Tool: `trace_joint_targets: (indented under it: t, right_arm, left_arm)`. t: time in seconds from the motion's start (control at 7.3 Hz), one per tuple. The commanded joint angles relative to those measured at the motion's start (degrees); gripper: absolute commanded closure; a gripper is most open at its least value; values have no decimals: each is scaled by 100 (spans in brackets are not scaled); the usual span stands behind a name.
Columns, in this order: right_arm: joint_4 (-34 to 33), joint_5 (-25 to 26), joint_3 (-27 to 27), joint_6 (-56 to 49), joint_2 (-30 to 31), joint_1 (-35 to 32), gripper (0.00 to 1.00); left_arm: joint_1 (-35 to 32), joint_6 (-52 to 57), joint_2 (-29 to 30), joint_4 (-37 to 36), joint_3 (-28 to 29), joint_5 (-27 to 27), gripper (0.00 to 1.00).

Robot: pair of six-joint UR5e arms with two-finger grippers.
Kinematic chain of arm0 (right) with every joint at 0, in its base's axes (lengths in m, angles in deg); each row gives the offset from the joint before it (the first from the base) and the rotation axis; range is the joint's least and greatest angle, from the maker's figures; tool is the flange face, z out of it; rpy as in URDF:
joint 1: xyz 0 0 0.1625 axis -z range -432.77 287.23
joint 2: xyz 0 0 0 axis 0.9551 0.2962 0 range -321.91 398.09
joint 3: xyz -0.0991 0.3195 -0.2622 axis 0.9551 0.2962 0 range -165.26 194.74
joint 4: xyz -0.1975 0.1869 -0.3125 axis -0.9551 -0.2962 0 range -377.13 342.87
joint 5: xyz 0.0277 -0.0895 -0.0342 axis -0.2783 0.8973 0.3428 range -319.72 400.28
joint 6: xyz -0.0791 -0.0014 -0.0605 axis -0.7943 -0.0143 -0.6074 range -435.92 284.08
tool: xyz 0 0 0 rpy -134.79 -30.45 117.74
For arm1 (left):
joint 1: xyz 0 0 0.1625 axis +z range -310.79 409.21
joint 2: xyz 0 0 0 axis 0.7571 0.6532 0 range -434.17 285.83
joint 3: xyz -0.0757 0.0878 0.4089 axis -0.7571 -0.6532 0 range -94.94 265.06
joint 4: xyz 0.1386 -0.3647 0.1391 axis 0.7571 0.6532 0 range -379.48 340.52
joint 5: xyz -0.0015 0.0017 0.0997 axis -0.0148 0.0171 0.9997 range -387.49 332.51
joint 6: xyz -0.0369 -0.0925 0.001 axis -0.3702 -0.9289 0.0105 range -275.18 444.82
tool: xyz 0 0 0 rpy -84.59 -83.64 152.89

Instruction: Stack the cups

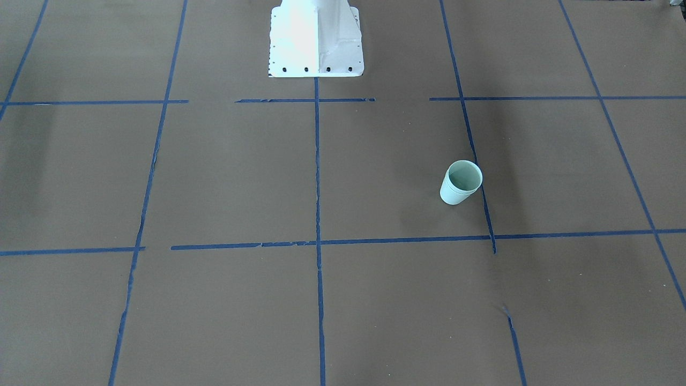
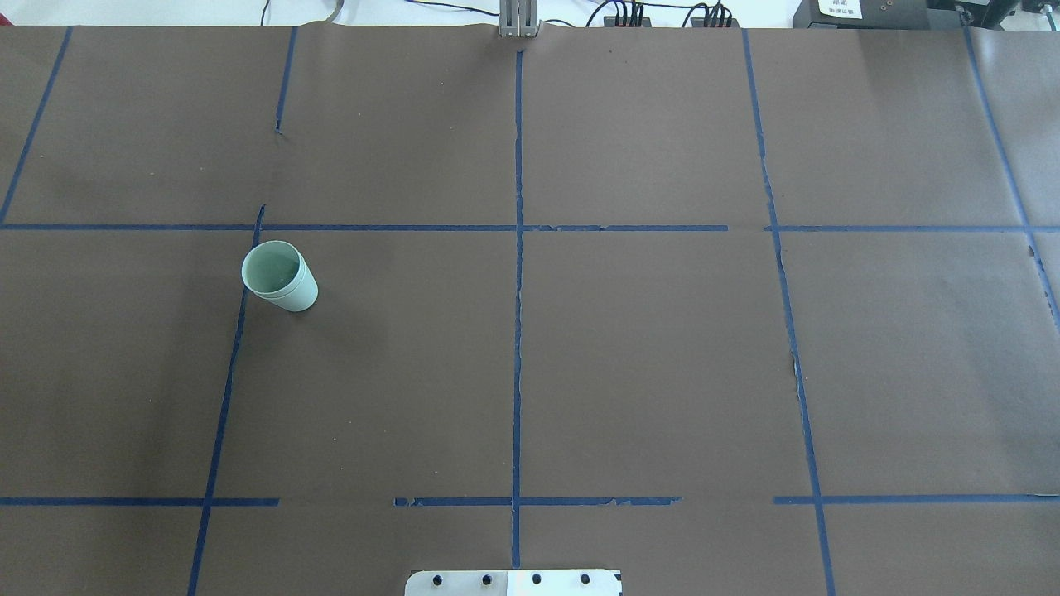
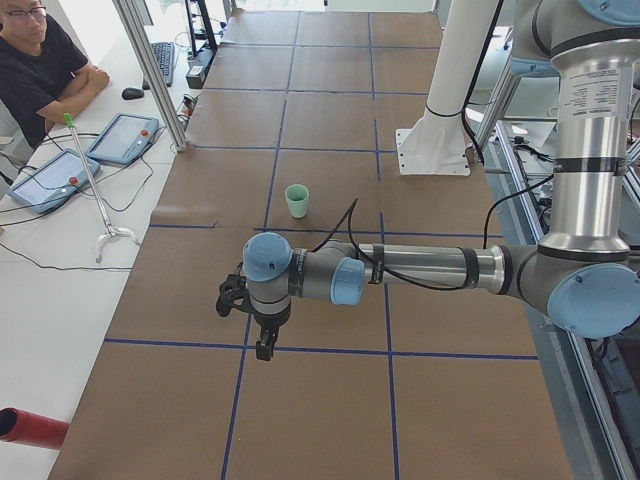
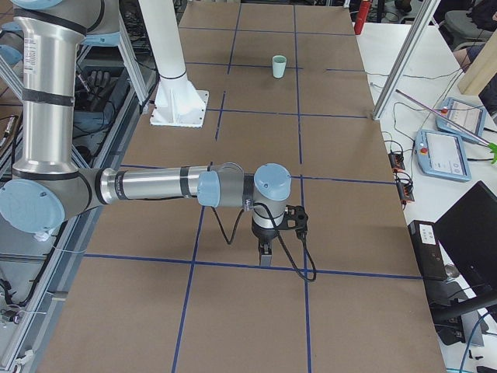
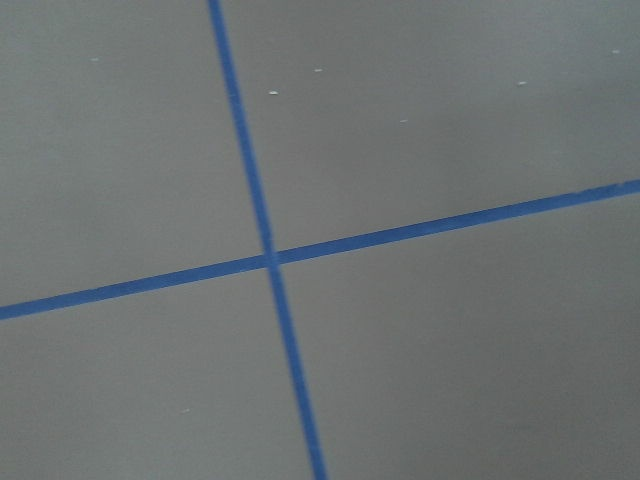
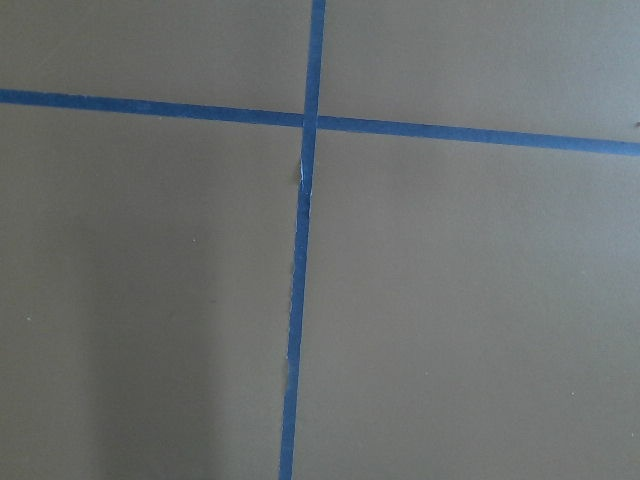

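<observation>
The cups stand nested, apparently upright, rims facing up.

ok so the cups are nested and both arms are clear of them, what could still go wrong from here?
1. In the stacked cups the inner rim shows just above the outer, so it may not be fully seated; a jolt could shift it.
2. The stack stands free on its narrow base. The left gripper hangs over the same side of the table; a low sweep that way might topple it.
</observation>
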Motion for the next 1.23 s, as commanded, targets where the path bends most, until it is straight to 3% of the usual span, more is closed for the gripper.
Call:
trace_joint_targets:
  t: [0.0,0.41,1.1]
  right_arm:
    - [0,0,0,0,0,7,0]
    - [0,0,0,0,0,7,0]
    - [0,0,0,0,0,7,0]
  left_arm:
    - [-95,73,302,-889,8,-232,0]
    - [-95,64,112,-903,-264,-110,0]
    - [-51,81,277,-920,-115,-110,0]
